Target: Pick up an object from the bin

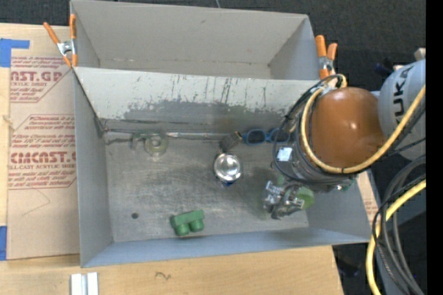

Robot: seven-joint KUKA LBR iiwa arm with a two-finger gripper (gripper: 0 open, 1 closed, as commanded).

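**Bin inventory, near to far. Task: pick one obj.**

1. Green toy block [187, 222]: lumpy, two-lobed. Lies flat on the floor close to the near wall, left of centre. Untouched, well apart from the hand.
2. Hand [282, 201]: low in the near-right corner, at or just above the floor, under the orange wrist cover [344, 126]. Open or closed: cannot tell, as the metal parts overlap from this angle.
3. Small green bit [303, 198]: touching or just beside the hand, on its right in view. Kind unclear; may be a loose obj in the corner, may be part of the robot. Can't tell if gripped.
4. Shiny silver round obj [227, 167]: mid-floor, ball- or cap-like. Near the hand, to its left and a bit farther back, not touching.
5. Dark small piece [229, 142] and blue looped item [255, 136]: at the foot of the far wall, right of centre, just beside each other. Blue item is close to the arm.
6. Clear plastic piece [154, 144]: far-left floor, by the far wall, well apart from the hand.
7. Grey metal bin [194, 89]: scuffed far wall.

**Progress (judged):** nothing seen lifted, so at most the reach/grasp stage. Left to do: secure an obj and raise it clear of the bin. Likeliest candidate is the green bit at the hand, if it is loose. Otherwise the silver round obj is nearest.
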